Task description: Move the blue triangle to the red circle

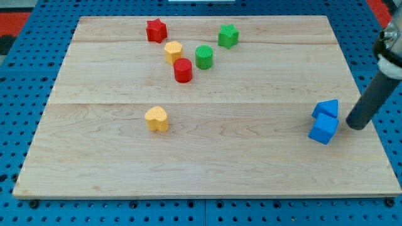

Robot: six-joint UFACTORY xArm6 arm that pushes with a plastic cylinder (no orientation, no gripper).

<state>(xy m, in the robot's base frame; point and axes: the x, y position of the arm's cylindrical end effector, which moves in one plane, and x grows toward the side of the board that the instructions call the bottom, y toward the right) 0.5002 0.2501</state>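
Two blue blocks sit touching just left of my tip (357, 127), and that is the risk: pushing leftward toward the red circle (183, 70), far up-left of the tip, could drag the blue cube (323, 129) along or let the blue triangle (326, 108) slip off sideways. A yellow heart (157, 118) lies well left, below the route. Triangle looks small, wedge-shaped, upper of the pair. No jaws here, only a rod.
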